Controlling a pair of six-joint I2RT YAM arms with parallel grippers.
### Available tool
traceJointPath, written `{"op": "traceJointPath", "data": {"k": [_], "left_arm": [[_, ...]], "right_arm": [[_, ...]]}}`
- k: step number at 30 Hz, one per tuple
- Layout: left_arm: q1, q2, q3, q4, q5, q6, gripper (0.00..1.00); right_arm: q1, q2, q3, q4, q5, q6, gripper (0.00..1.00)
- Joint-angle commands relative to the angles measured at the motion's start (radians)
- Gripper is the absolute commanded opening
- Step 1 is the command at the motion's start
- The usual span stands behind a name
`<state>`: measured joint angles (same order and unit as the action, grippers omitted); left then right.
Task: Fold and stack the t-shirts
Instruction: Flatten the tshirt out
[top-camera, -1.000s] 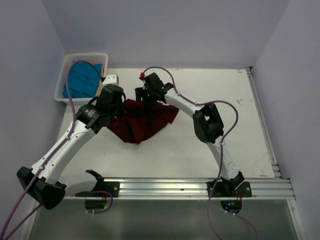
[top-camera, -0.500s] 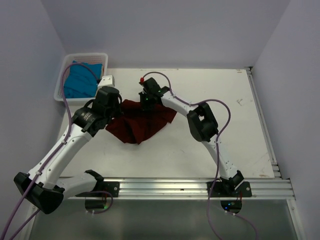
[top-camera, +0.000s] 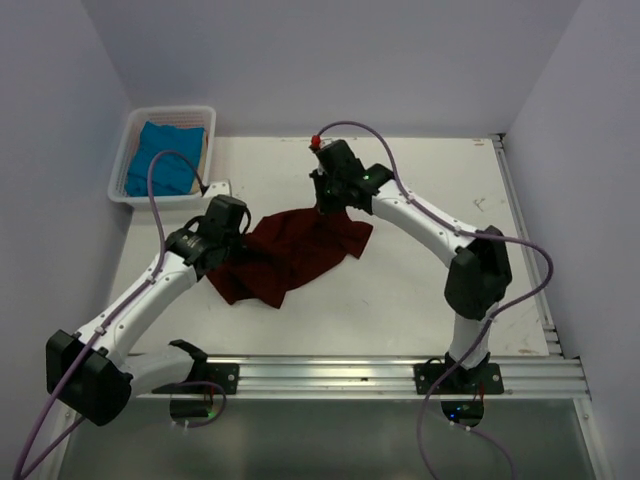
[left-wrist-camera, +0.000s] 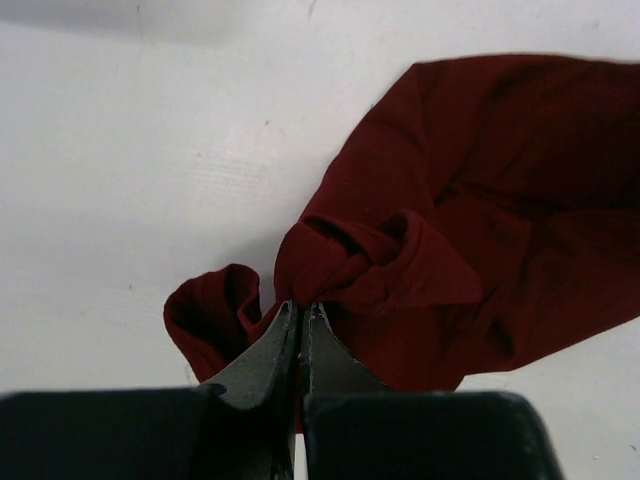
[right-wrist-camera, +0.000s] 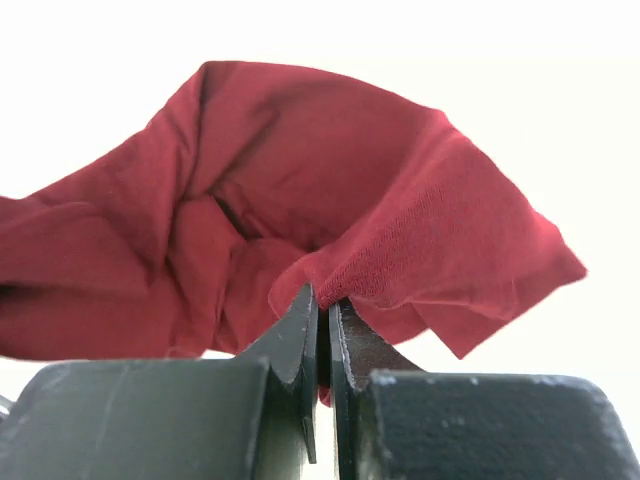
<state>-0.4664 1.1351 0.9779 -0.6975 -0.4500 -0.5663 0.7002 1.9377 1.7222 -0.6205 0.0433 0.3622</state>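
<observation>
Pinching a bunched fold at the near-left edge of the crumpled dark maroon-red cloth t-shirt (top-camera: 295, 255), the left gripper (left-wrist-camera: 300, 312) has its dark fingers pressed together on the fabric. The shirt lies rumpled on the white table (top-camera: 430, 290), between the two arms. At its far edge the right gripper (right-wrist-camera: 322, 300) is likewise clamped on a peaked fold of the same shirt. Farther back, at the far left, the bright teal-blue cloth t-shirt (top-camera: 165, 160) sits inside the white slatted plastic basket (top-camera: 172, 109).
</observation>
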Motion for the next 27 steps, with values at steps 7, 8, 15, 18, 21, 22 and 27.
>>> {"op": "traceJointPath", "data": {"k": [7, 8, 15, 18, 21, 22, 27], "left_arm": [[0.014, 0.009, -0.139, 0.033, -0.056, -0.113, 0.47], [0.014, 0.002, -0.145, 0.038, -0.056, -0.118, 0.61], [0.014, -0.048, -0.15, 0.235, 0.121, -0.055, 1.0], [0.014, -0.002, -0.13, 0.368, 0.311, 0.049, 0.99], [0.012, 0.116, -0.055, 0.405, 0.492, 0.121, 0.93], [0.009, 0.153, -0.003, 0.37, 0.508, 0.131, 0.91], [-0.02, 0.363, 0.097, 0.267, 0.553, 0.206, 0.79]], "right_arm": [[0.002, -0.293, -0.102, -0.218, 0.246, -0.045, 0.0], [0.002, -0.311, -0.11, -0.229, 0.275, -0.045, 0.0], [0.001, -0.408, -0.159, -0.291, 0.339, -0.039, 0.0], [0.001, -0.421, -0.177, -0.289, 0.355, -0.037, 0.0], [0.001, -0.424, -0.19, -0.286, 0.36, -0.034, 0.0], [0.002, -0.424, -0.193, -0.285, 0.36, -0.034, 0.0], [0.002, -0.433, -0.208, -0.277, 0.371, -0.031, 0.0]]}}
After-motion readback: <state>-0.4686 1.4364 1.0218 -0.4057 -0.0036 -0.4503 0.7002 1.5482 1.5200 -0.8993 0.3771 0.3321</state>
